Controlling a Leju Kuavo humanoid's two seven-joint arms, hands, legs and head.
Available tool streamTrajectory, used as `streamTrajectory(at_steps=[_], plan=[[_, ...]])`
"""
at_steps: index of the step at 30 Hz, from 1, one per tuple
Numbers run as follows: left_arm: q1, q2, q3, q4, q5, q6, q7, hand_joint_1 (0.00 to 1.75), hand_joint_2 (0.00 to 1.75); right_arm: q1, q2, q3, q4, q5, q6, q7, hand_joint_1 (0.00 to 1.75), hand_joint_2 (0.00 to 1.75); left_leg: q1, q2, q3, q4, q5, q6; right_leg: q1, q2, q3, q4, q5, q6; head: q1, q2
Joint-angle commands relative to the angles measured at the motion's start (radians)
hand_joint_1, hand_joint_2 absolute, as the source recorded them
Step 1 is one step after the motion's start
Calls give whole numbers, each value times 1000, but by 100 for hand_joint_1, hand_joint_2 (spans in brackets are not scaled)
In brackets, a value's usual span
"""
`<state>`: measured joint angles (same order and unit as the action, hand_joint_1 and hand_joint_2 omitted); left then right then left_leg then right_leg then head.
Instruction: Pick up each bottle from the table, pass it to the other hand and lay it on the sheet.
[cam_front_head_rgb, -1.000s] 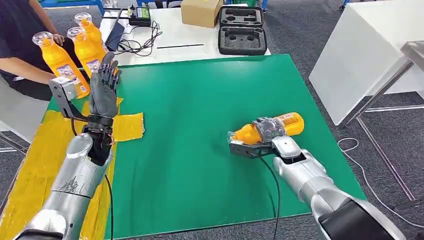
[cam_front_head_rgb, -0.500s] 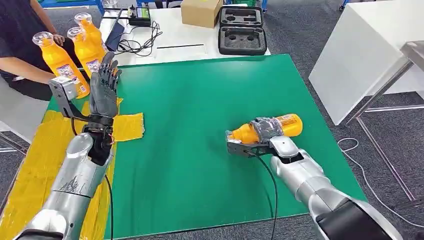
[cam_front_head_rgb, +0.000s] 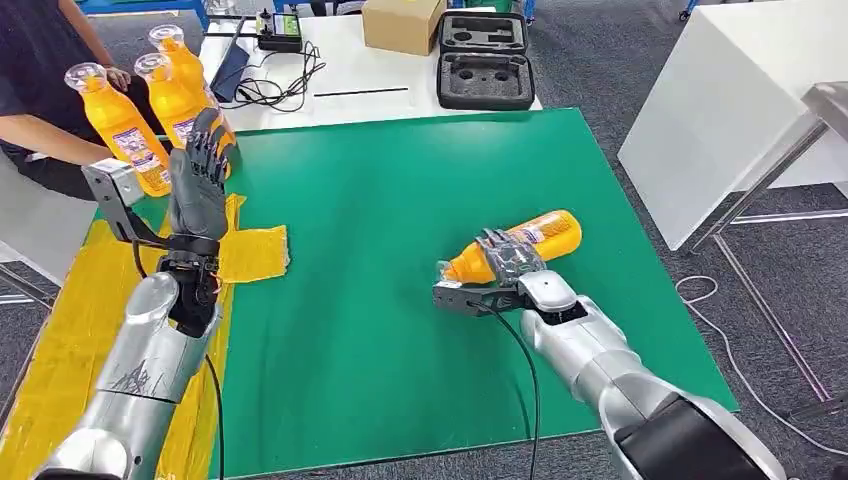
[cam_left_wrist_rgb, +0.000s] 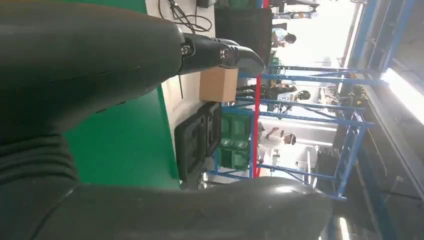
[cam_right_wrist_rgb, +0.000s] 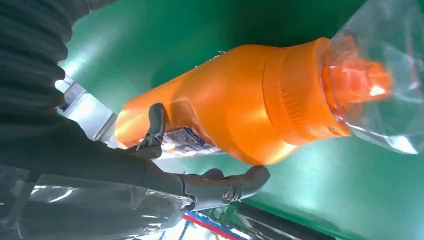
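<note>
Four bottles: one bottle (cam_front_head_rgb: 520, 246) lying on green mat, three standing bottles (cam_front_head_rgb: 150, 95)

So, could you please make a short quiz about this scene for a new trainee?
1. True or false: the right hand grips a bottle.
2. The yellow sheet lies on which side of the green mat? A) robot's left B) robot's right
3. The left hand is raised and holds ____.

Key: 1 false; 2 A; 3 nothing.
</note>
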<state>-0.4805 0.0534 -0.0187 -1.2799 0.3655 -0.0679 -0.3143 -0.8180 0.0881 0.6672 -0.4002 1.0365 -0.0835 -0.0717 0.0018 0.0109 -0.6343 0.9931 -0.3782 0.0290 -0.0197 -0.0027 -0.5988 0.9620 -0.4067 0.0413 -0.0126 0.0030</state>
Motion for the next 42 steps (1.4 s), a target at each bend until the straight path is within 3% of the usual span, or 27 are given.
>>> streamTrajectory(at_steps=[1, 8, 13, 17, 20, 24, 31, 36, 39, 40, 42], plan=[[-35, 8, 3, 27, 2, 7, 6, 0, 0, -67, 15, -6, 61, 5, 10, -4, 0, 0, 1, 0, 2, 2, -3, -1, 1, 0, 2, 2, -2, -2, 0, 0], [-49, 1, 3, 32, 3, 13, 9, 0, 0, -77, 7, -44, 26, -34, -6, -27, 0, 0, 1, -2, 0, 1, -1, -1, 1, -1, 0, 1, -1, -2, 0, 0], [-19, 18, 19, 11, 1, 15, 9, 0, 0, -139, -20, -106, -176, -151, 88, -100, 0, 0, 0, 1, -1, 2, -1, -1, 0, 1, -2, 3, -1, -1, 0, 0], [21, 38, 33, 16, -4, -2, -14, 0, 0, -192, -115, -135, -429, -280, 239, -83, 0, 0, -1, 1, -1, 2, -1, -1, -1, 2, -2, 3, -1, -1, 0, 0], [37, 37, 38, 15, -5, -5, -24, 0, 0, -211, -186, -153, -494, -313, 253, -63, 0, 0, 0, -2, -2, 3, -2, -1, 0, -1, -2, 4, -2, -1, 0, 0], [47, 38, 37, 11, -8, -3, -32, 0, 0, -215, -240, -169, -470, -315, 238, -70, 0, 0, 0, -6, 0, 2, -1, -1, 0, -4, 1, 1, -2, -1, 0, 0], [63, 69, 34, -10, 20, 9, -41, 0, 0, -221, -305, -95, -239, -140, 135, -97, 0, 0, 0, -5, 1, 1, -1, -1, 0, -3, 3, 0, -1, -1, 0, 0], [63, 72, 35, -14, 30, 7, -37, 0, 0, -209, -321, -98, -206, -140, 142, -120, 0, 0, 1, -6, 2, 1, -1, -1, 1, -4, 4, 0, -1, -1, 0, 0], [49, 73, 33, -16, 58, 4, -35, 0, 0, -207, -350, -50, -155, -103, 187, -194, 0, 0, 1, -6, 2, 2, -3, -1, 1, -4, 4, 1, -2, -2, 0, 0], [44, 72, 33, -21, 63, 5, -35, 0, 0, -205, -363, -39, -130, -95, 190, -221, 0, 175, 1, -5, 1, 1, -2, -1, 1, -3, 3, 0, -1, -1, 0, 0], [45, 73, 32, -30, 69, 10, -33, 0, 0, -221, -370, -7, -79, -75, 189, -274, 0, 175, 1, -6, 0, 1, -1, -1, 1, -4, 2, -1, -1, -1, 0, 0]])
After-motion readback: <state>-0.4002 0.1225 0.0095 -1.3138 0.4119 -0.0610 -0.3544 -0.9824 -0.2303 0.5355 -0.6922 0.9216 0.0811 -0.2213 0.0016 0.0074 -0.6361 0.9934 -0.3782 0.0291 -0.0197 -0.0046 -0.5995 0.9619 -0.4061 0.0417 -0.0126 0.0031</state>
